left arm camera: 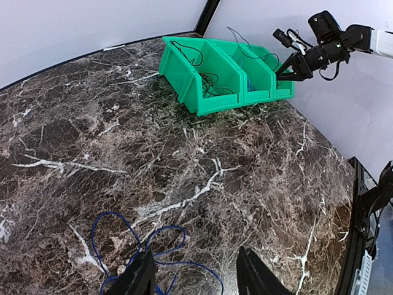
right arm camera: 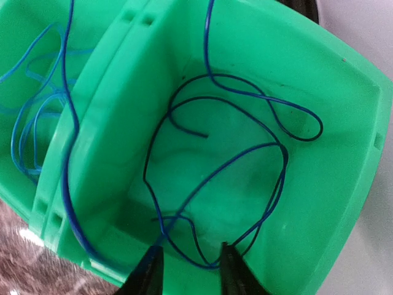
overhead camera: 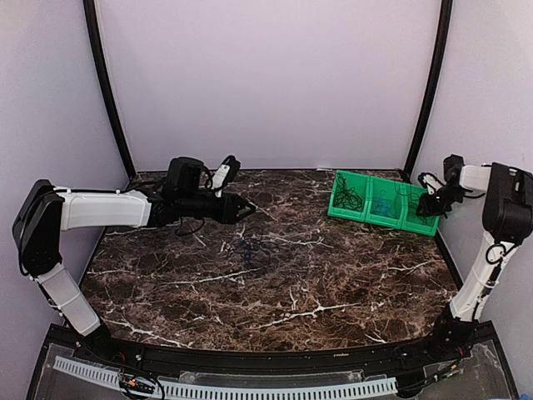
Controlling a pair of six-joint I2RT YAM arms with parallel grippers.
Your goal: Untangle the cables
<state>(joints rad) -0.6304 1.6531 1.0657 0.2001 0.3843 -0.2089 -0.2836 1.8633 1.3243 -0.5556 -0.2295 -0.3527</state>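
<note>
A clump of thin blue cables [left arm camera: 171, 227] lies in loops on the marble table [overhead camera: 275, 283], seen faintly in the top view as the cables [overhead camera: 254, 248]. My left gripper [left arm camera: 196, 279] hovers behind them, open and holding nothing; in the top view the left gripper [overhead camera: 247, 208] sits back left of the clump. My right gripper [right arm camera: 189, 270] hangs over the rightmost green bin [right arm camera: 344, 184], its fingers apart. A blue cable [right arm camera: 240, 157] lies coiled in that bin, one loop passing between the fingertips, and a strand runs over the partition.
Three joined green bins [overhead camera: 379, 202] stand at the back right of the table. The left bin holds black cables [left arm camera: 206, 83]; the middle one holds pale blue cables [right arm camera: 31, 117]. The enclosure walls stand close behind the bins and beside the right arm [overhead camera: 500, 208].
</note>
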